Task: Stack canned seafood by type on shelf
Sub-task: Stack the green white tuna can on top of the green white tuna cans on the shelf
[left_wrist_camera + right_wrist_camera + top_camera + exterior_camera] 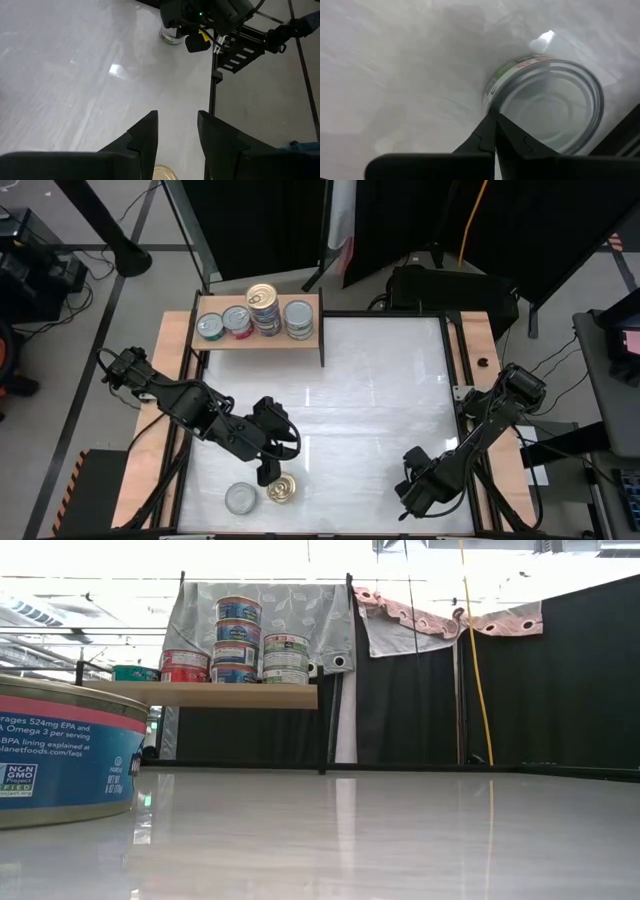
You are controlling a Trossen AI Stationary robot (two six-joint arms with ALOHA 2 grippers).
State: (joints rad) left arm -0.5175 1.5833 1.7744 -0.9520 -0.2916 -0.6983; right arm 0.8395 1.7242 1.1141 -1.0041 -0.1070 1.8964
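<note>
Black curtains [540, 680] and a grey patterned cloth [300, 615] hang behind.

Both arms matte black, chunky jointed segments w/ rounded housings. Left arm [190, 408]: black cables looped along the links, blocky wrist. Right arm [480, 430]: same build, thin black cabling along it, boxy wrist module. Left gripper [177, 142]: two flat black wedge fingers [142, 137], angular stepped edges, wide dark crossbar behind. Right gripper [495, 137]: same black tapered fingers, plain, no markings visible.
</note>
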